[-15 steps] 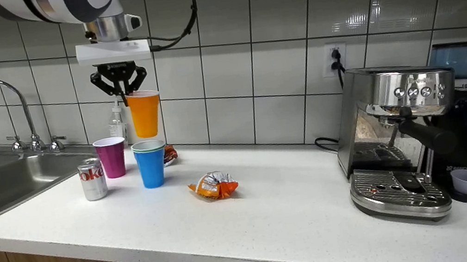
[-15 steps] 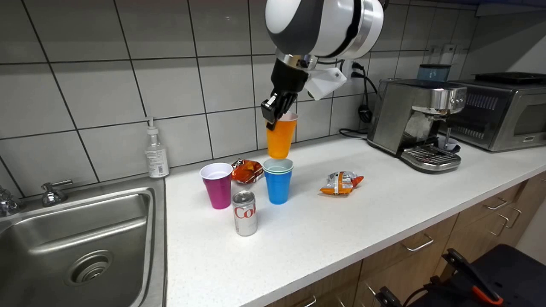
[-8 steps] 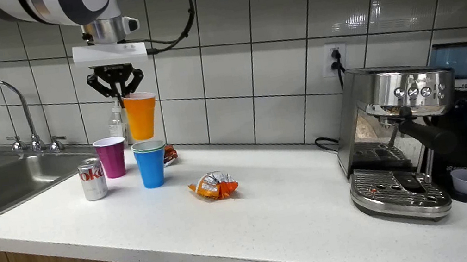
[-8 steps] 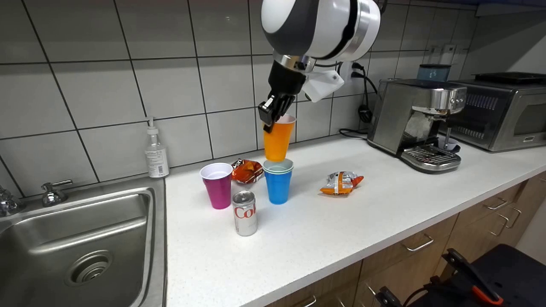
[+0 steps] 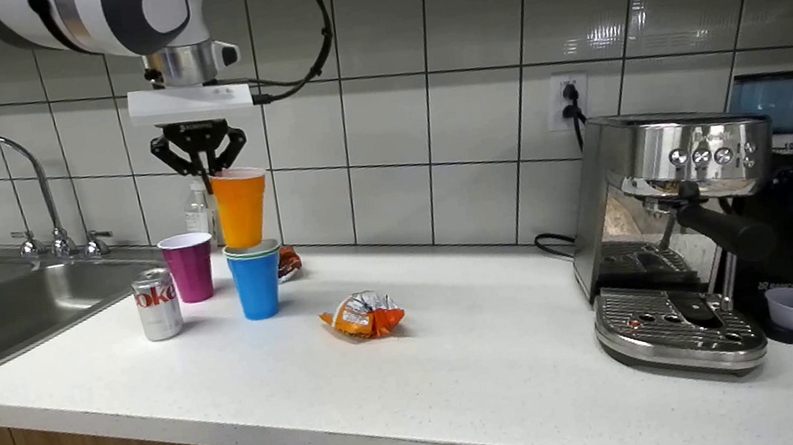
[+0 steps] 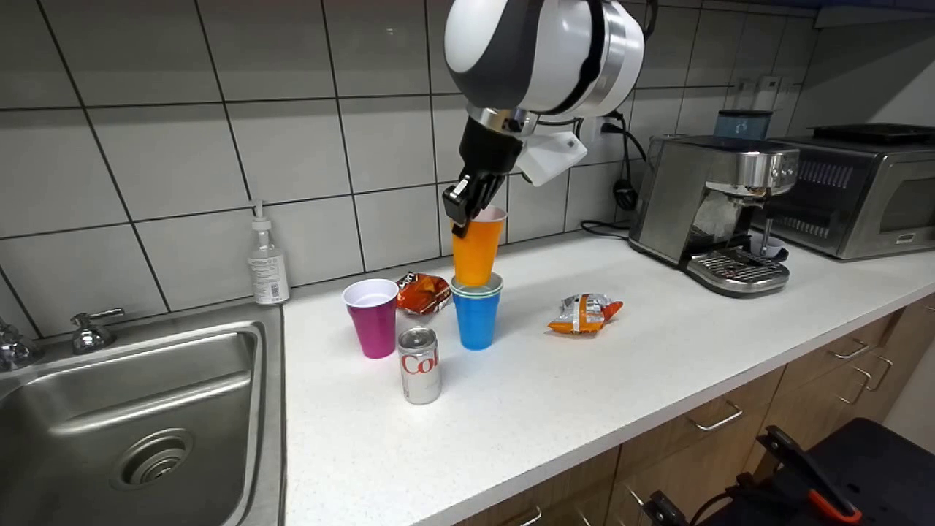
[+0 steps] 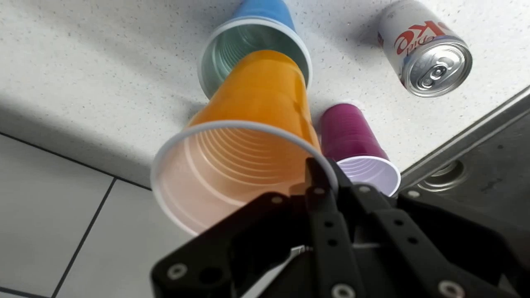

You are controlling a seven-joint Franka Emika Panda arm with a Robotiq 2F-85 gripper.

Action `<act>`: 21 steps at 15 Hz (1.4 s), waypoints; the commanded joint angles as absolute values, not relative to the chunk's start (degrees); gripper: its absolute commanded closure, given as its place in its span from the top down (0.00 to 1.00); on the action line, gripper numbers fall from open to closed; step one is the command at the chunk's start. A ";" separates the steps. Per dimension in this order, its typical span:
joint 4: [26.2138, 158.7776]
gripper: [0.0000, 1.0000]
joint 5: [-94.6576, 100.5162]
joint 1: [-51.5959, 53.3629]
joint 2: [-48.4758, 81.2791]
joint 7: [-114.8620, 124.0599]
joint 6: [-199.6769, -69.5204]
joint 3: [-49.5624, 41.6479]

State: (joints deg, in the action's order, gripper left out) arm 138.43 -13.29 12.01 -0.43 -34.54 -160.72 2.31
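My gripper (image 7: 327, 171) is shut on the rim of an orange cup (image 7: 265, 95), one finger inside the cup and one outside. The gripper also shows in both exterior views (image 5: 208, 184) (image 6: 459, 228). The orange cup (image 5: 242, 211) hangs nearly upright, its base at the mouth of a blue cup (image 5: 257, 286). A pale green cup (image 7: 213, 56) sits inside the blue cup, mostly hidden. I cannot tell how far the orange base is inside it. A purple cup (image 6: 374, 327) and a silver Coke can (image 6: 420, 369) stand close by on the counter.
An orange and silver snack bag (image 5: 365, 316) lies right of the blue cup. A red bag (image 6: 424, 294) lies behind. The sink (image 6: 131, 394) and a pump bottle (image 6: 268, 267) are at left. A coffee machine (image 5: 673, 234) and a microwave (image 6: 869, 190) stand at right.
The gripper has lowered the orange cup, shifting it slightly left, so that its base now overlaps the rim of the stacked cups in both exterior views. The other objects have not moved.
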 commanded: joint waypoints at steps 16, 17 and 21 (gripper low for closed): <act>135.49 0.01 -13.40 9.54 4.89 -36.09 -163.30 3.80; 135.48 0.01 -13.37 9.52 5.08 -36.02 -163.47 3.83; 135.58 0.01 -13.25 9.59 5.65 -35.97 -163.89 3.83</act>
